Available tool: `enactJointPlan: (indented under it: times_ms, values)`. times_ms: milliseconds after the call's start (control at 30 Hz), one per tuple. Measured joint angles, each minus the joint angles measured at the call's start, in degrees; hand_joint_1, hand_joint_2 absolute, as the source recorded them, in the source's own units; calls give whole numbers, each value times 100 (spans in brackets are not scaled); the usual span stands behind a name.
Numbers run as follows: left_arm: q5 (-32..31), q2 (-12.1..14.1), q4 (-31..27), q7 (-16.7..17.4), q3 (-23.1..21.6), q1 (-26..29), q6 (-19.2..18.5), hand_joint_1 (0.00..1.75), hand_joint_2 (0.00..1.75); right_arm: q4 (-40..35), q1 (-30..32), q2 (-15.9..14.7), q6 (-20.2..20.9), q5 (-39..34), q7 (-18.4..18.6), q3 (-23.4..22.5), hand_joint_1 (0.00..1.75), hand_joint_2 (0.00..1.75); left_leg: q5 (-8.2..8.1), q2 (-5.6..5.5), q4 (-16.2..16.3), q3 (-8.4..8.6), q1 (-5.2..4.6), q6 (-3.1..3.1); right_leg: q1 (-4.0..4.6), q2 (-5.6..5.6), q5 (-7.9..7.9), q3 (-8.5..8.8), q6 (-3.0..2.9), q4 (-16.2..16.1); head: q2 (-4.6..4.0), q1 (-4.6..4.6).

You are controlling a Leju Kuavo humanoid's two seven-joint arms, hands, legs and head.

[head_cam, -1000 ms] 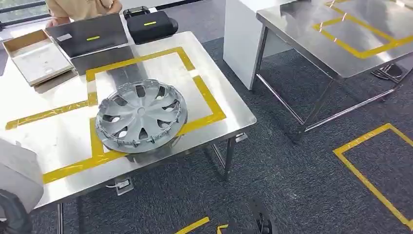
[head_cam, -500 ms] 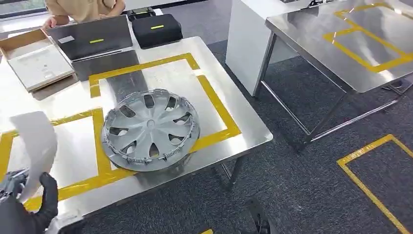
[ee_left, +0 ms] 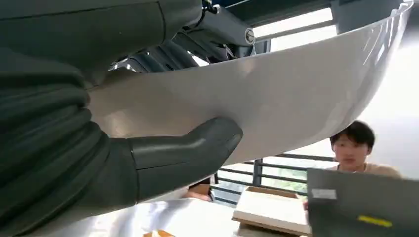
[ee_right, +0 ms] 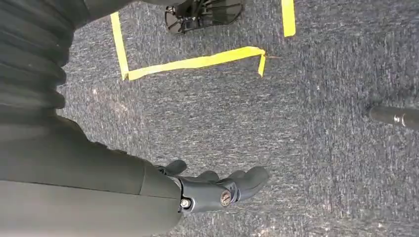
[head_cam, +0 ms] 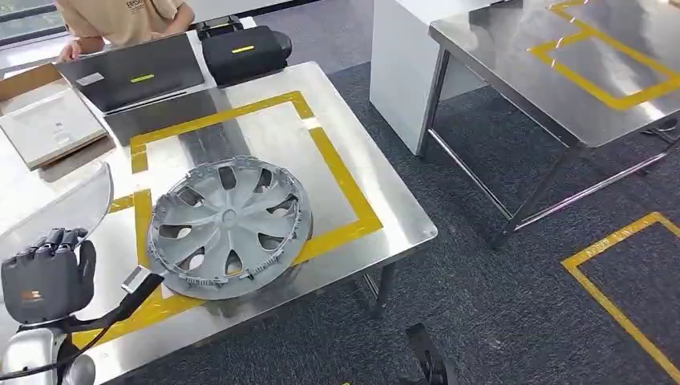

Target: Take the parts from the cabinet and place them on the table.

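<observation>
Raised since half a second ago, left hand (head_cam: pixel 46 271) grips curved white panel (head_cam: pixel 60 210) over steel table (head_cam: pixel 377 200) edge, beside grey hubcap (head_cam: pixel 228 224) (inside yellow tape). Right hand (ee_right: pixel 217 190) hangs empty, fingers loosely apart, above grey carpet (head_cam: pixel 497 305).

The left hand (head_cam: pixel 46 269) is dark grey — a blocky back with a small orange mark, black fingers along its edge. Below it sits a silver wrist, with black cables running off beside it. The right hand (ee_right: pixel 217 187) has a ribbed grey cover, dark fingers and small silver screws.
</observation>
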Motion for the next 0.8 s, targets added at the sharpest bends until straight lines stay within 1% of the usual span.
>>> enactJointPlan:
  times_ms: [100, 167, 233, 367, 533, 633, 667, 733, 767, 800]
  values:
    - [0, 219, 566, 437, -177, -326, 2, 175, 175, 0, 2, 0, 0, 9, 22, 0, 0, 175, 14, 0, -9, -3, 17, -109, 14, -3, -1, 0, -8, 1, 0, 4]
    - [0, 419, 1097, 575, -278, -652, 6, 175, 175, 0, -12, 2, 0, 13, 50, 0, 0, 175, 17, 1, -9, -5, 18, -113, 16, -1, 11, 2, -26, 1, 0, 4]
    - [0, 673, 1591, 752, -350, -961, 9, 175, 175, 0, 3, 7, 0, -2, 50, 0, 0, 175, 17, 17, -9, -1, 18, -113, 15, 18, 15, 1, -30, 0, 0, 2]
    - [0, 984, 2157, 831, -494, -1277, 22, 175, 175, 0, 12, 9, 0, -4, 50, 0, 0, 175, 18, 23, -8, 1, 17, -114, 15, 19, 20, 12, -31, -16, 0, 2]
    - [2, 1165, 2717, 812, -597, -1561, -39, 175, 175, 0, 1, 13, 0, -4, 52, -2, 0, 175, 19, 14, -7, 1, 16, -116, 14, 16, 25, 25, -25, -31, 0, 2]
    - [39, 1231, 2858, 777, -599, -1675, -11, 175, 175, 0, 8, 17, 0, -4, 52, 0, 0, 175, 18, 18, -7, 0, 16, -114, 14, 16, 27, 28, -23, -40, 0, 4]
    - [48, 1240, 2890, 768, -599, -1695, -7, 0, 175, 0, 2, 17, 0, -4, 52, 0, 0, 0, 17, 16, -7, 1, 16, -113, 14, 15, 27, 32, -23, -42, 0, 4]
    - [50, 1260, 2932, 812, -601, -1701, 7, 0, 175, 0, -5, 22, 0, -2, 52, 0, 0, 0, 17, 14, -7, 1, 16, -112, 14, 13, 27, 35, -23, -47, 0, 4]
    - [24, 1270, 2937, 877, -610, -1700, 22, 0, 0, 0, -5, 26, 0, -2, 52, 0, 0, 0, 17, 15, -7, 1, 16, -112, 14, 13, 27, 35, -23, -47, 0, 4]
    - [15, 1288, 2937, 886, -621, -1695, 24, 0, 0, 0, -4, 28, 0, 0, 52, -2, 0, 0, 16, 16, -7, 1, 16, -112, 14, 13, 27, 35, -23, -48, 0, 4]
